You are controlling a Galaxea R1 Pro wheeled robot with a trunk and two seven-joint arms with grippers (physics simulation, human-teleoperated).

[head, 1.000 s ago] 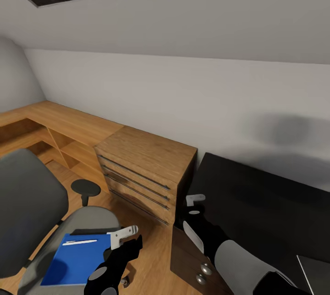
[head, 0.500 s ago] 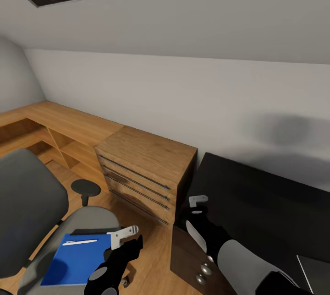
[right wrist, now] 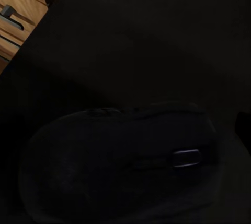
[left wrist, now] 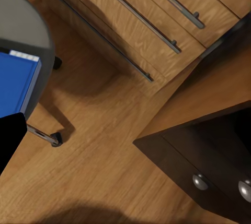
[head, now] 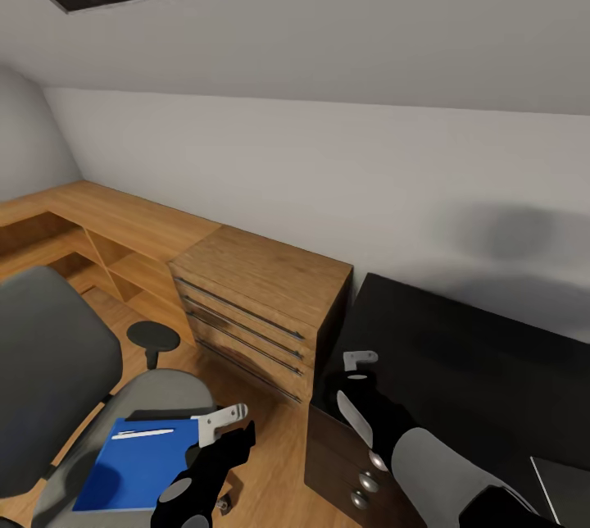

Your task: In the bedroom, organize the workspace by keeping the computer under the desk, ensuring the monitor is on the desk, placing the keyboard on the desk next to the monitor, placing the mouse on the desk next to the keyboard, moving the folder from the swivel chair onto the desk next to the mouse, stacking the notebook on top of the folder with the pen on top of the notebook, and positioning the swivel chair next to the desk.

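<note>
Black desk [head: 459, 348], mouse [right wrist: 120, 166] right under right tool [head: 354, 370]

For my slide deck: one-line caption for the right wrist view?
Close-up of the dark mouse against the black desk, with a corner of the wood dresser.

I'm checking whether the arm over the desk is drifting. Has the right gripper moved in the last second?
Yes. In the head view the right gripper has slid slightly right and down, away from the wooden dresser and further over the black desk.
</note>
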